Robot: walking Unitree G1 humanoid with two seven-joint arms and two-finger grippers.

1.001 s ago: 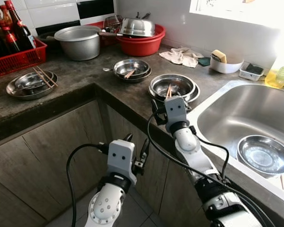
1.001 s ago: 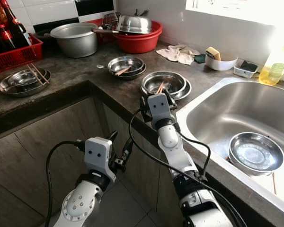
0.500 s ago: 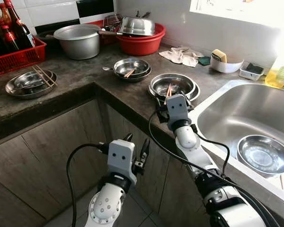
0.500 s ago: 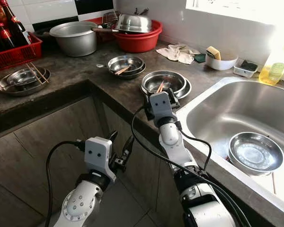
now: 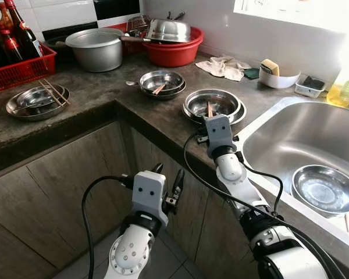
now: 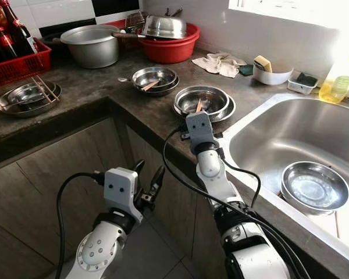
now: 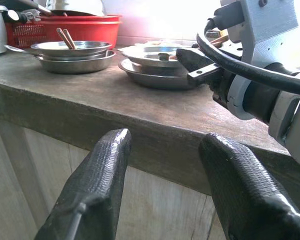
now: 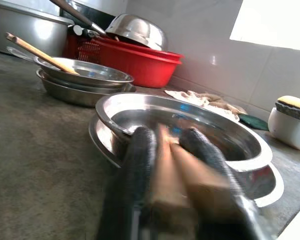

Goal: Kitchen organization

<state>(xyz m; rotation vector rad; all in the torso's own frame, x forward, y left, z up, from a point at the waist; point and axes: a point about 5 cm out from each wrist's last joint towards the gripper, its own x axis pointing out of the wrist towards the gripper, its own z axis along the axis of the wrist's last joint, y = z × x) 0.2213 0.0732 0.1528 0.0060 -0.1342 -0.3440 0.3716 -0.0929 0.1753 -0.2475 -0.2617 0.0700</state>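
Chopsticks pinched in your right gripper at the bowl rim

Chopsticks [image 8: 167,165] sit clamped between the two black fingers [image 8: 137,165] of your right gripper [image 5: 209,114], running out past the tips toward the steel bowl [image 5: 212,104] straight ahead. You can see them as pale brown wooden sticks, blurred in the right wrist view; from the head camera only their short upper end [image 6: 198,105] pokes up above the wrist block, over the bowl's near rim. That bowl is nested on a wider steel plate [image 6: 227,110] on the dark counter [image 5: 104,96], near the corner and just beside the sink [image 5: 296,136].

Beyond it you have a second stack of steel dishes [image 5: 161,83] with another stick lying in it, then a red basin [image 5: 174,52] holding an upturned steel bowl. A third dish [image 5: 36,102] with chopsticks across it lies well to the left. A small steel bowl [image 5: 326,189] rests in the sink.

Your left gripper [image 5: 168,186] hangs low in front of the cabinet, below the counter edge, fingers [image 7: 97,185] spread apart and holding nothing.
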